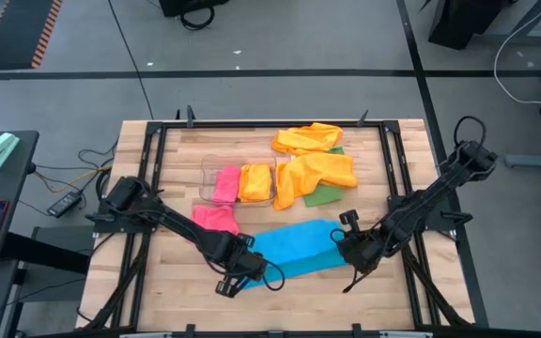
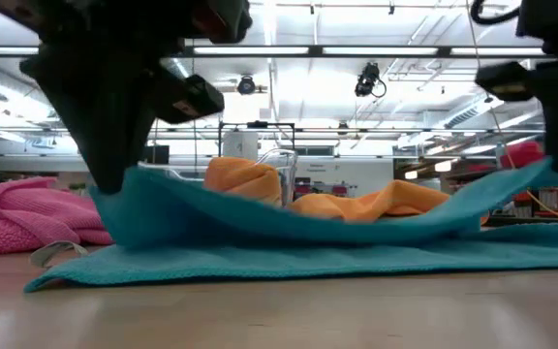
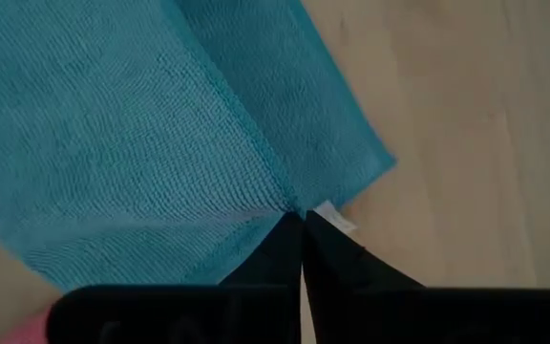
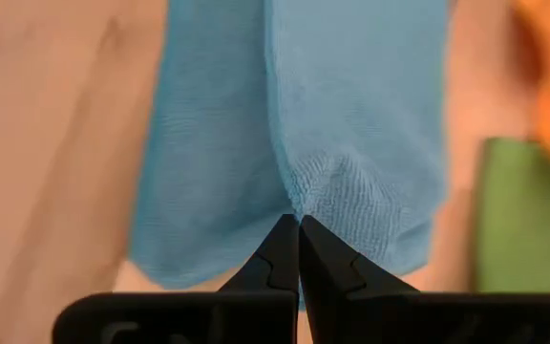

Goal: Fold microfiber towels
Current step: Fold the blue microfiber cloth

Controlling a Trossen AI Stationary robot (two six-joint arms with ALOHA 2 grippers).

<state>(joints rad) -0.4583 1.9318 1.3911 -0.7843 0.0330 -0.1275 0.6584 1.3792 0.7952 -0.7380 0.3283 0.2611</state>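
Blue microfiber towel point(image 1: 294, 248): lower centre of high view, on bench point(image 1: 374, 291); far edge raised.
Left pincer point(image 3: 302, 218): pinching its left corner.
Right pincer point(image 4: 299, 222): pinching right corner.
Risk: thin corner bites may slip; uneven travel would skew the fold, or drag the pink towel point(image 1: 216, 218) alongside.
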